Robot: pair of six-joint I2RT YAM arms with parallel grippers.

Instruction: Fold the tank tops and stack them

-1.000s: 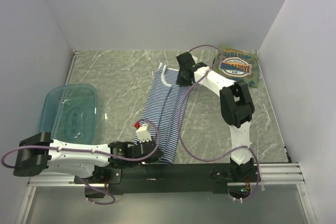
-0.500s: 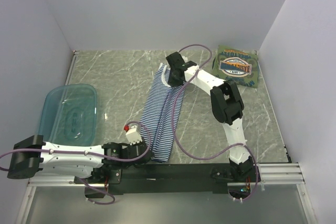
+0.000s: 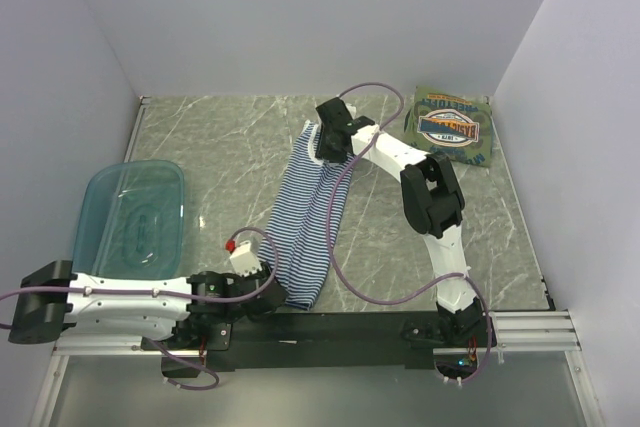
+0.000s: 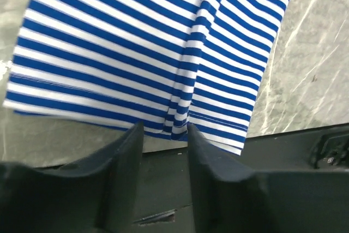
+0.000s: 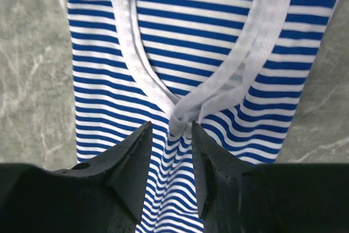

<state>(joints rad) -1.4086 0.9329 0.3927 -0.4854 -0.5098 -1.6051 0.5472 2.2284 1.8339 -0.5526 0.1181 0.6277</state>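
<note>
Tops: two are lying on the worktop [image 3: 220,137], well apart from each other.
Tub [image 3: 135,165]: sitting against the left edge, towards the near corner; translucent teal.
Left gripper [image 4: 162,129]: hovering at the near edge, right at the hem of the striped top [image 3: 310,217]; its fingers are standing apart, with a raised ridge of the hem lying between the tips, not pinched.
Striped top: lying in the middle of the worktop as a long narrow strip, folded lengthwise, running from the near edge towards the far edge and leaning slightly right; the neckline is at the far end.
Right gripper [image 5: 170,126]: hanging over the neckline; its fingers are standing apart, with the bunched white trim sitting between the tips.
Olive top [image 3: 455,127]: lying flat in the far right corner, oval print facing up.
</note>
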